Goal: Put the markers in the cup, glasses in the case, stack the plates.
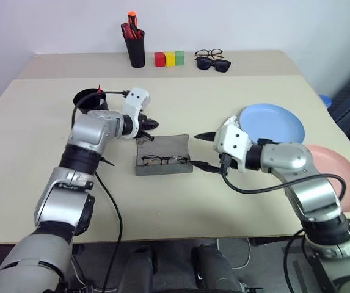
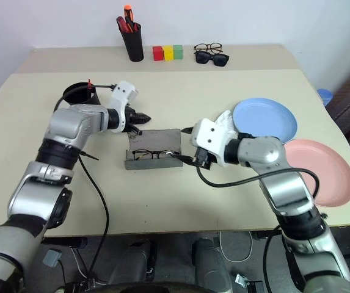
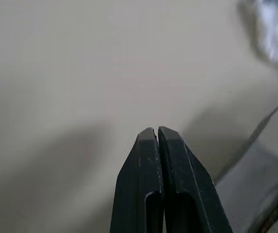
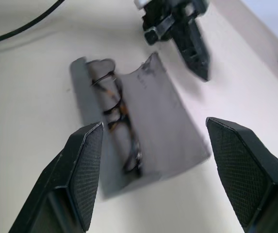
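The grey case [image 1: 173,145] lies open at the table's middle, with the wire-frame glasses [image 1: 164,160] inside along its front edge. My left gripper [image 1: 151,124] is shut and empty, just above the case's back left corner. Its fingertips [image 3: 156,132] are pressed together over bare table. My right gripper [image 1: 203,151] stands open at the case's right end, holding nothing. In the right wrist view its fingers [image 4: 83,167] frame the case [image 4: 170,124] and the glasses [image 4: 119,116]. The black cup [image 1: 88,100] stands behind my left arm, a red marker end [image 1: 99,90] at its rim. The blue plate [image 1: 272,124] and pink plate [image 1: 341,177] lie side by side at the right.
At the table's back stand a black holder [image 1: 136,50] with red-orange pens, three coloured blocks [image 1: 170,58], and black sunglasses [image 1: 214,63] with another pair behind them. A black cable runs from my left arm across the table's front left. The pink plate reaches the table's right edge.
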